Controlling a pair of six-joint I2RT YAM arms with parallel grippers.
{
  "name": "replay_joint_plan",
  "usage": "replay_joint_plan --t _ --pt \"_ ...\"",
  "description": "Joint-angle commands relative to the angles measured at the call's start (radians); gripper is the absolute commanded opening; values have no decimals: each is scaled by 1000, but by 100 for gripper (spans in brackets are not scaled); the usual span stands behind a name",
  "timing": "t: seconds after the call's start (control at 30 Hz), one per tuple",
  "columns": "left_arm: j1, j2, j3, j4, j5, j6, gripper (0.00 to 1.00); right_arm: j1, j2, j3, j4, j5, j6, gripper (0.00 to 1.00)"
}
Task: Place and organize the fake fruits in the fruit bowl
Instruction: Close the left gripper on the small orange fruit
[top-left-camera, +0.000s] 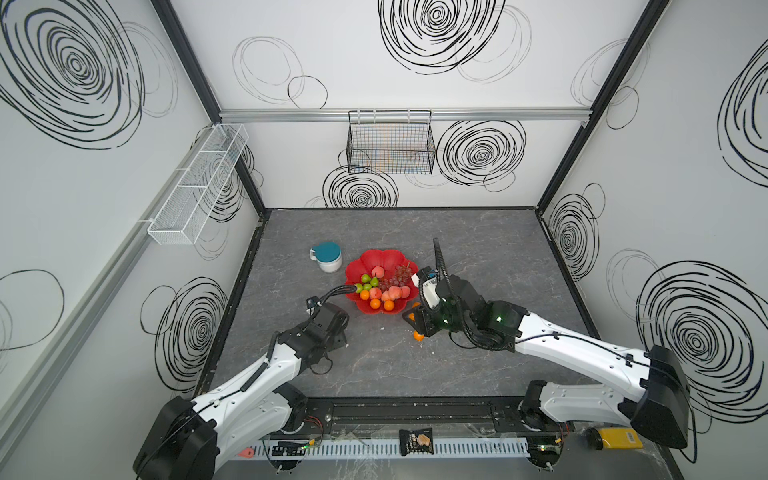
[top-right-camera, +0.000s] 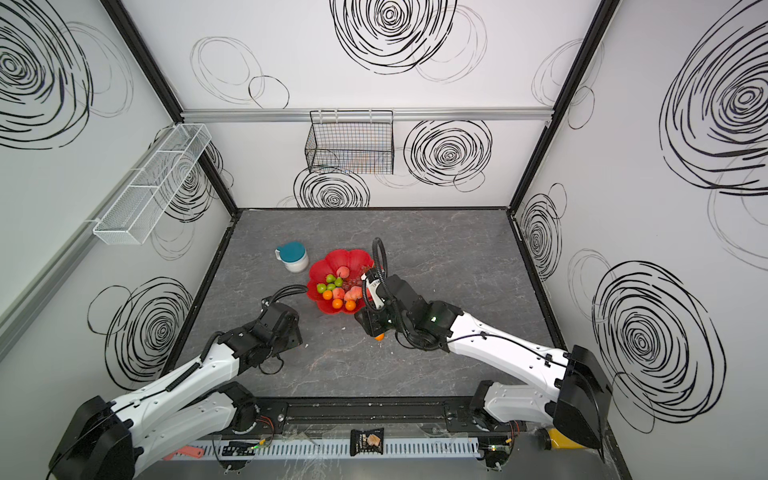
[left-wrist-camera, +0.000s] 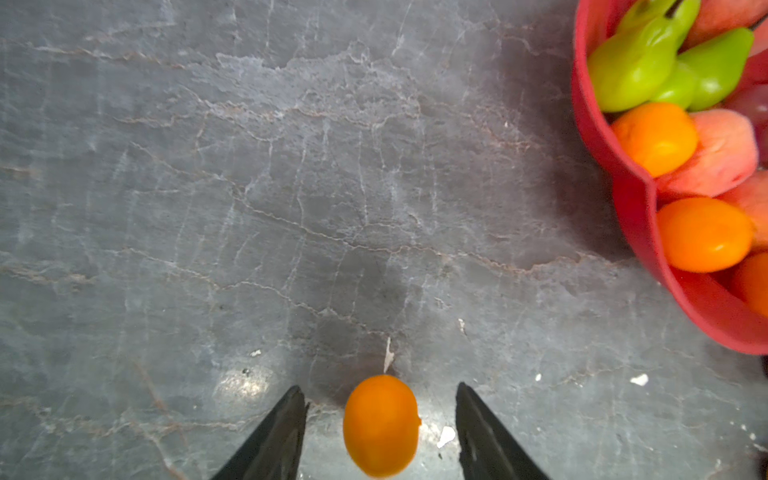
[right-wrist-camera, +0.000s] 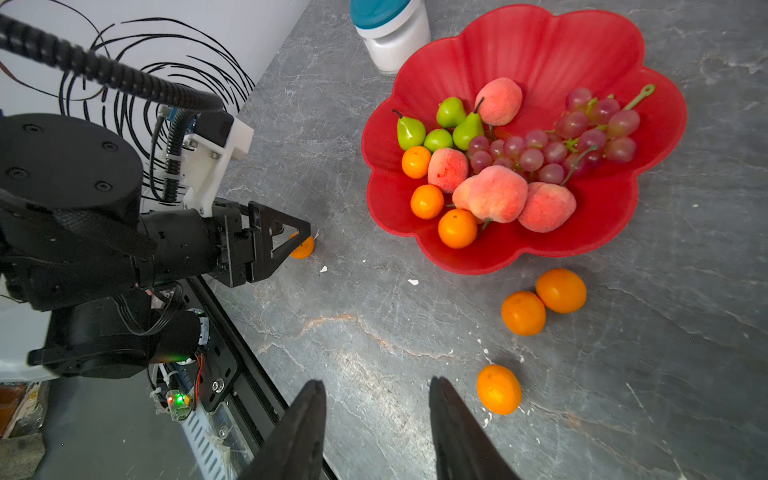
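Note:
The red scalloped fruit bowl (top-left-camera: 376, 254) (right-wrist-camera: 540, 45) stands mid-table and holds green pears (right-wrist-camera: 453, 124), pink peaches (right-wrist-camera: 492, 195), a grape bunch (right-wrist-camera: 573, 141) and three oranges (right-wrist-camera: 426, 201). My left gripper (left-wrist-camera: 380, 387) is low over the table just left of the bowl. It is open, and an orange (left-wrist-camera: 380, 426) lies between its fingers with a gap on each side. My right gripper (right-wrist-camera: 377, 381) hangs open and empty near the bowl's front right. Three more oranges lie loose there: one (right-wrist-camera: 498, 389) beside its finger and a touching pair (right-wrist-camera: 523, 313) by the bowl's rim.
A white mug with a teal lid (top-left-camera: 327, 257) stands just behind and left of the bowl. A black wire basket (top-left-camera: 390, 143) hangs on the back wall and a white mesh shelf (top-left-camera: 199, 183) on the left wall. Small white crumbs (right-wrist-camera: 413, 281) dot the grey table.

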Motion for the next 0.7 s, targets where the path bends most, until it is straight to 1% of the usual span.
replay_joint_plan --t 0.0,0.17,0.33,0.4,0.67 --pt "3 21 -20 37 4 -7 57 3 -13 15 17 17 -6 45" --pt "1 50 -30 68 23 0 52 3 -17 8 18 17 -3 45" --pt "-1 80 -29 85 30 7 51 2 -18 10 14 22 -3 45" --pt "-1 88 -28 90 31 9 48 2 -15 12 13 23 -3 45" --pt "-8 109 -34 109 39 11 44 2 -17 4 14 28 1 45"
